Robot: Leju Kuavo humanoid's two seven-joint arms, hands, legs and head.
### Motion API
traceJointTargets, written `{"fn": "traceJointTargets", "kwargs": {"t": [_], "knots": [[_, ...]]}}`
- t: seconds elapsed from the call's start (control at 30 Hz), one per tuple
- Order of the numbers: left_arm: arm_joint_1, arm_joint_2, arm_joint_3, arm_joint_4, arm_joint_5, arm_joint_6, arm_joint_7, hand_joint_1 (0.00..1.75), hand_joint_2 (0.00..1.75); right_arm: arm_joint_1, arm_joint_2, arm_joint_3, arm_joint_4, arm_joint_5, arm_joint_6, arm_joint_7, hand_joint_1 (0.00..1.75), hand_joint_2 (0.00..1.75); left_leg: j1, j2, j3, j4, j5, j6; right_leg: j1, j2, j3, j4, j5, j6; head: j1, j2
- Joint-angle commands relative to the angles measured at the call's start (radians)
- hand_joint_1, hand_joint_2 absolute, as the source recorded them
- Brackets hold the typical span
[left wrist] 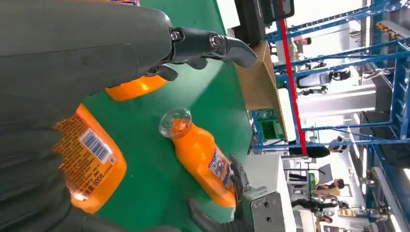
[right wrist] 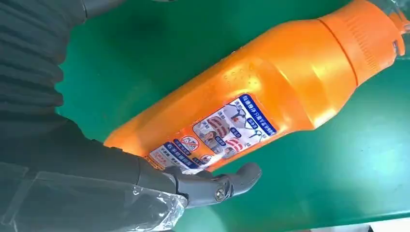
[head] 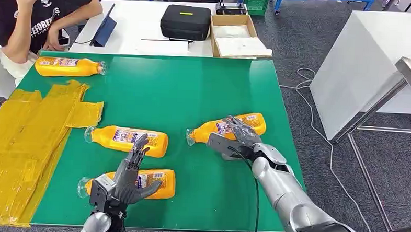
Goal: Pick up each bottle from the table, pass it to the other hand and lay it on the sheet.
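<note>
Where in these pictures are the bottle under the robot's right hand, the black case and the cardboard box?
Bottle under the right hand [head: 245, 121]: head view, on its orange body beside the label.
Black case [head: 185, 22]: head view, middle of its lid.
Cardboard box [head: 213, 32]: head view, on its left wall.

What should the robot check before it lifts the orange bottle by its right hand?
1. Right hand on the right bottle: ok, fingers drape over it.
2. Grip firm all round: cannot tell; in the right wrist view the thumb lies beside the bottle.
3. Left hand free to take the bottle: ok, fingers spread, holding nothing.
4. Yellow sheet has bare room: ok.
5. Bottle apart from the other bottles: ok, green table shows all around it.
</note>
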State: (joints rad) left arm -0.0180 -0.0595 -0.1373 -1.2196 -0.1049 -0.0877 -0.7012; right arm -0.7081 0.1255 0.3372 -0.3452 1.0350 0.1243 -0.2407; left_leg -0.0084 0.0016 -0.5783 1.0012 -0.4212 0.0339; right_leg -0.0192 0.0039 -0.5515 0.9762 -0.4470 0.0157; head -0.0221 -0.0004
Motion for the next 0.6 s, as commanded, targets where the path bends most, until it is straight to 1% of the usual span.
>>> {"fn": "traceJointTargets", "kwargs": {"t": [0.03,0.13,0.2,0.23,0.33,0.37,0.4,0.47,0.5,0.57,0.6], "knots": [[-0.036,-0.017,0.023,0.102,0.003,-0.003,0.003,0.0,1.75,0.051,0.017,-0.021,0.075,-0.021,0.121,-0.022,0.0,1.75,0.001,-0.003,0.001,-0.002,0.001,-0.003,0.001,-0.003,0.002,-0.003,0.002,-0.003,0.0,0.0],[-0.036,-0.017,0.023,0.102,0.003,-0.003,0.003,0.0,1.75,0.051,0.017,-0.021,0.075,-0.021,0.121,-0.022,0.0,1.75,0.002,-0.001,0.002,-0.002,0.002,-0.003,0.002,-0.001,0.002,-0.003,0.002,-0.004,0.0,0.0],[-0.036,-0.017,0.023,0.102,0.003,-0.003,0.003,0.0,1.75,0.051,0.017,-0.021,0.075,-0.021,0.121,-0.022,0.0,1.75,0.002,0.003,0.004,-0.001,0.001,-0.002,0.002,0.003,0.003,-0.001,0.002,-0.003,0.0,0.0],[-0.036,-0.017,0.023,0.102,0.003,-0.003,0.003,0.0,1.75,0.051,0.017,-0.021,0.075,-0.021,0.121,-0.022,0.0,1.75,0.002,0.003,0.003,-0.002,0.001,-0.003,0.002,0.002,0.003,-0.003,0.003,-0.004,0.0,0.0],[-0.046,-0.012,0.018,0.12,0.011,0.003,0.003,0.0,1.75,0.068,0.028,0.004,0.064,-0.025,0.181,-0.061,0.0,1.75,0.003,0.002,0.001,-0.003,0.003,-0.004,0.003,0.001,0.001,-0.004,0.004,-0.005,0.001,0.0],[-0.051,-0.01,0.016,0.126,0.016,0.005,0.003,0.0,1.75,0.074,0.037,0.016,0.058,-0.025,0.206,-0.072,0.0,1.75,0.002,0.004,0.004,-0.002,0.001,-0.002,0.002,0.003,0.004,-0.002,0.002,-0.004,0.0,0.0],[-0.053,-0.01,0.016,0.128,0.018,0.007,0.003,0.0,1.75,0.076,0.042,0.022,0.056,-0.024,0.214,-0.072,0.0,1.75,0.003,0.003,0.003,-0.003,0.002,-0.003,0.003,0.002,0.002,-0.004,0.004,-0.004,0.001,0.0],[-0.052,-0.005,0.015,0.128,0.03,0.016,0.003,0.0,1.75,0.086,0.058,0.061,0.033,-0.017,0.24,-0.063,0.0,1.75,0.003,0.005,0.005,-0.002,0.001,-0.002,0.003,0.005,0.004,-0.002,0.002,-0.004,0.001,0.0],[-0.049,-0.002,0.013,0.126,0.034,0.018,0.003,0.0,1.75,0.087,0.062,0.066,0.029,-0.027,0.257,-0.066,0.0,1.75,0.003,0.006,0.004,-0.003,0.002,-0.004,0.004,0.005,0.003,-0.004,0.004,-0.005,0.0,0.0],[-0.044,0.002,0.013,0.124,0.039,0.019,0.003,0.0,1.75,0.085,0.063,0.076,0.021,-0.03,0.265,-0.067,0.0,1.75,0.003,0.01,0.007,-0.002,-0.001,-0.004,0.004,0.009,0.004,-0.002,0.004,-0.007,0.0,0.0],[-0.044,0.002,0.013,0.124,0.039,0.019,0.003,0.0,1.75,0.085,0.063,0.076,0.021,-0.03,0.265,-0.067,0.0,1.75,0.004,0.009,0.005,-0.003,0.001,-0.005,0.004,0.008,0.003,-0.003,0.006,-0.007,0.0,0.0]]}}
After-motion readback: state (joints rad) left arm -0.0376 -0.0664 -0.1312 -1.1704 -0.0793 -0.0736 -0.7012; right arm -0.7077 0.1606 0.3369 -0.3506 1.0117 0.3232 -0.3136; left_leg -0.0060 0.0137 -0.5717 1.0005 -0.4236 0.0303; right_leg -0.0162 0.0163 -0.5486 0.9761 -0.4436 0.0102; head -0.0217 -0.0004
